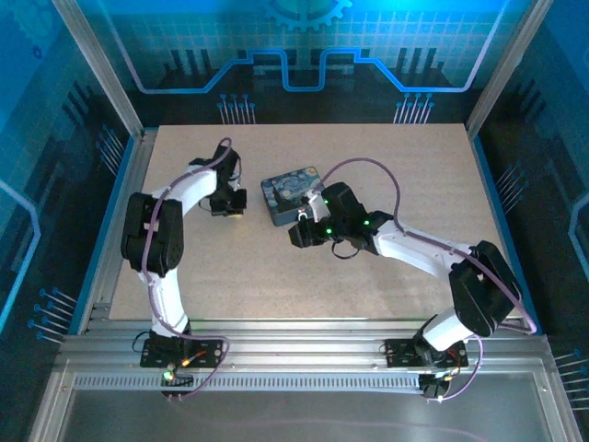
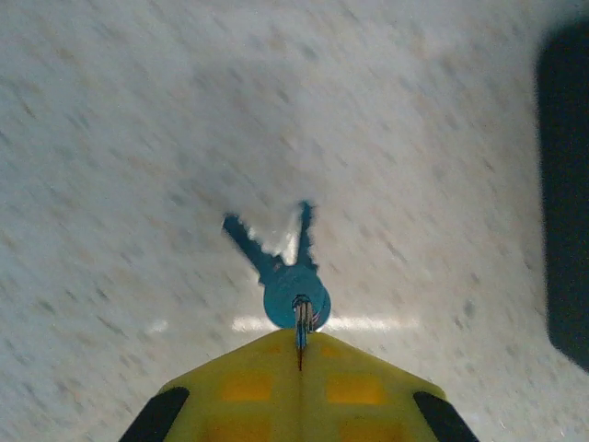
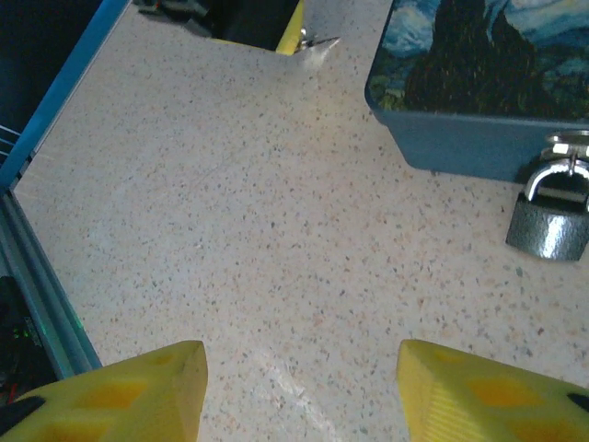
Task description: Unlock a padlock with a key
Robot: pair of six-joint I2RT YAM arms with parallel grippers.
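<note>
the left arm (image 1: 189,189) reaches to a spot just left of the box (image 1: 291,193), which sits near the middle of the counter (image 1: 396,157). the left jaws are pressed together, their yellow fingertips (image 2: 248,387) pinching the small metal ring through the round head of the key (image 2: 294,296). two thin dark blades splay in a v from that head, pointing away from the fingertips over the speckled counter. that view is blurred, and i cannot tell whether the key touches the surface.

the right arm (image 1: 414,247) comes in from the near right. the right jaws are spread wide with nothing between them, their yellow fingertips (image 3: 129,387) well apart above bare counter just near of the box. the padlock (image 3: 550,226) is at the box's side wall, its shackle looped through a metal fitting on the box, its silver body just beside the wall.
</note>
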